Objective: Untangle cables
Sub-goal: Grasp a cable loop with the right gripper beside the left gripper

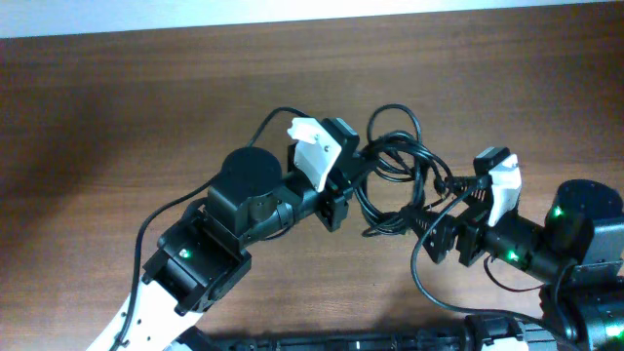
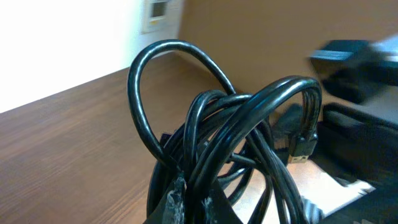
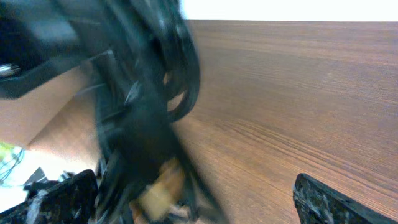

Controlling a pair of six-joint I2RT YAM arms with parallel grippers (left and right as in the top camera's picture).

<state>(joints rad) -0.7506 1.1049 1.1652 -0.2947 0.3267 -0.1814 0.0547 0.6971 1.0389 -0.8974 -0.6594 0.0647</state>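
Crowding the left wrist lens, the cables (image 2: pixel 214 124) rose as a knot of glossy black loops from between the fingers of my left gripper (image 1: pixel 356 174). Under that tangle the brown wooden table (image 1: pixel 146 88) spread out on every side. From overhead, my left arm (image 1: pixel 244 190) reached the tangle from its left and my right arm (image 1: pixel 575 224) from its right. The left gripper was clamped tight on the tangle's left edge, with several strands pinched in its jaws. At the tangle's right edge my right gripper (image 1: pixel 441 207) stood with its fingers spread wide. Through its wrist camera the cords were only a dark blur between those fingers, nearer one finger than the other. I could not tell whether they touched either one. One loop arched beyond the tangle on the far side from me. Smallest of all, a plug (image 2: pixel 303 148) hung off the tangle's right side, its metal end pointing down.
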